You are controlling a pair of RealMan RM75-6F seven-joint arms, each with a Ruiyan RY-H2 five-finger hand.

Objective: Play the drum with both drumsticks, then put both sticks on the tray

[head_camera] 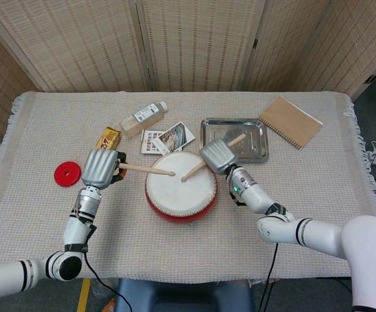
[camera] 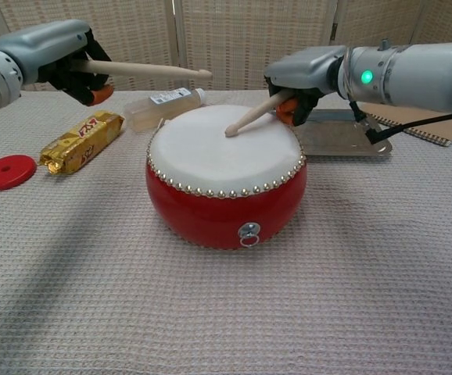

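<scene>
Your bench [head_camera: 318, 195] is covered with a beige woven cloth, and the drum [head_camera: 181, 186] stands near its middle, red shell and white skin facing up. Taking the drum as the clock's centre in the head view, the tray [head_camera: 253, 151] lies at about 2 o'clock, close beside the drum, with the notebook [head_camera: 291, 121] just past it, further out the same way.

Your left hand [head_camera: 101, 168] sits at 9 o'clock, fingers wrapped around the left stick [camera: 144, 69]. In the chest view that stick is level and clearly lifted above the skin, its tip over the skin just left of the drum's middle. Your right hand [head_camera: 216, 156] sits at 2 o'clock, above the near left corner of the tray, fingers closed on the right stick [camera: 251, 119]. That stick slopes down, and its tip rests on the skin near the middle.

The bottle [head_camera: 143, 118] lies on its side at 11 o'clock, the cards [head_camera: 167, 139] lie between it and the drum, the gold bar [camera: 81, 141] lies at 10 o'clock, and the red disc [head_camera: 67, 174] lies furthest out at 9 o'clock.
</scene>
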